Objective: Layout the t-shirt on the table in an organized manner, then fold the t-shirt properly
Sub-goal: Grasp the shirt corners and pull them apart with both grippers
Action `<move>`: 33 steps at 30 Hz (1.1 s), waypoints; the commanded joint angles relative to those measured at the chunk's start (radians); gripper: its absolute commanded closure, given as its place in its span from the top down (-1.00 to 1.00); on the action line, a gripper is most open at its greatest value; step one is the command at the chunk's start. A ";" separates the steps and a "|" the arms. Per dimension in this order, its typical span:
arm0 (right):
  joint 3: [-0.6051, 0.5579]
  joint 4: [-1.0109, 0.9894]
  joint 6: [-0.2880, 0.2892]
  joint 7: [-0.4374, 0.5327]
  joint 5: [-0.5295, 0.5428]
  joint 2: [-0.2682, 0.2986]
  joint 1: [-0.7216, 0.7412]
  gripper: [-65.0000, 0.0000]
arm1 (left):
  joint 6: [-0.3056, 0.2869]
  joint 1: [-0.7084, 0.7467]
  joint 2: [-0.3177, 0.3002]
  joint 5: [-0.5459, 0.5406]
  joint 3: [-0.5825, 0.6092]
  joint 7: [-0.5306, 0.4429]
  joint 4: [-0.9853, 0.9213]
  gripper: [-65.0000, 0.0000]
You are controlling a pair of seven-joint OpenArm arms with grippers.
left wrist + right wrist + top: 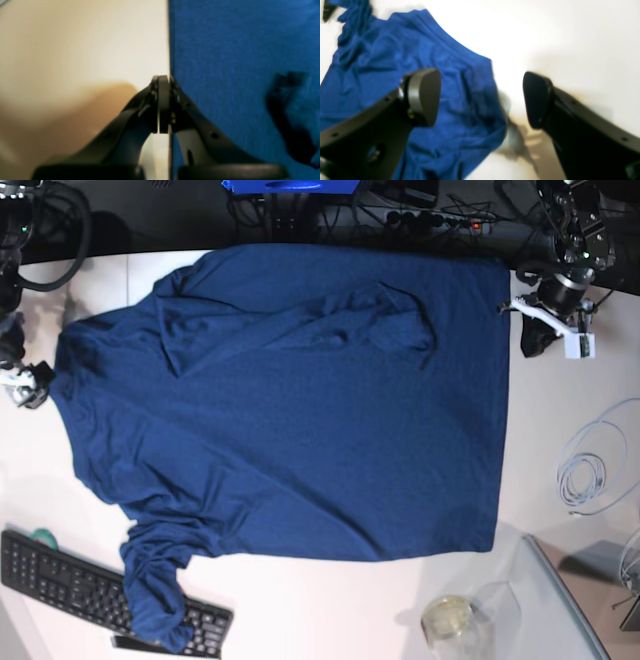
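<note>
T-shirt (300, 410) spread across counter (560, 410), one sleeve over keyboard (70, 580). Left tool (163, 105) pinched shut beside hem, apparently clear of cloth; right tool (482, 100) gaping, poised to grab.

Beyond my desk's far edge lies dark clutter of cables (300, 210), a black keyboard (90, 585) sits at its near left corner, and a coiled white cable (597, 465) lies by its right edge.

T-shirt (290, 400) covers most of the table (560, 420). In the base view, bare strip at 3 o'clock, partly taken by a coiled white cable (590, 465). Keyboard (70, 580) blocks 7 o'clock, sleeve draped over it; glass jar (447, 617) at 5.
</note>
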 commanded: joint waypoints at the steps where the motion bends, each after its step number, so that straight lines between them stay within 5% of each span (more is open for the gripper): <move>1: 0.005 0.010 0.014 0.013 0.004 0.014 0.010 0.45 | -0.006 -0.028 -0.013 -0.016 -0.004 -0.031 0.008 -1.00; 11: 0.000 -0.068 0.018 0.013 0.002 0.014 0.055 0.39 | -0.007 -0.178 -0.011 -0.002 0.005 0.137 -0.023 -1.00; 13: -0.002 -0.065 0.019 0.011 0.001 0.023 0.056 0.04 | -0.007 -0.187 -0.004 -0.002 0.034 0.140 -0.018 -1.00; 16: -0.040 -0.045 0.021 0.011 0.001 0.048 0.062 -0.89 | -0.007 -0.180 -0.004 -0.002 0.092 0.137 0.002 -1.00; 17: -0.058 -0.036 0.021 0.011 0.001 0.054 0.062 -1.00 | -0.007 -0.180 -0.001 -0.002 0.104 0.137 0.002 -1.00; 20: -0.140 -0.043 0.021 0.011 0.001 0.061 0.094 -0.88 | -0.007 -0.180 0.007 -0.002 0.129 0.137 -0.010 -1.00; 25: -0.290 -0.183 0.019 0.011 0.001 0.101 0.206 -1.00 | -0.004 -0.190 0.022 -0.002 0.144 0.135 -0.061 -1.00; 33: -0.321 -0.425 0.018 0.011 0.001 0.100 0.308 -1.00 | -0.004 -0.289 0.010 0.127 0.220 0.132 -0.198 -1.00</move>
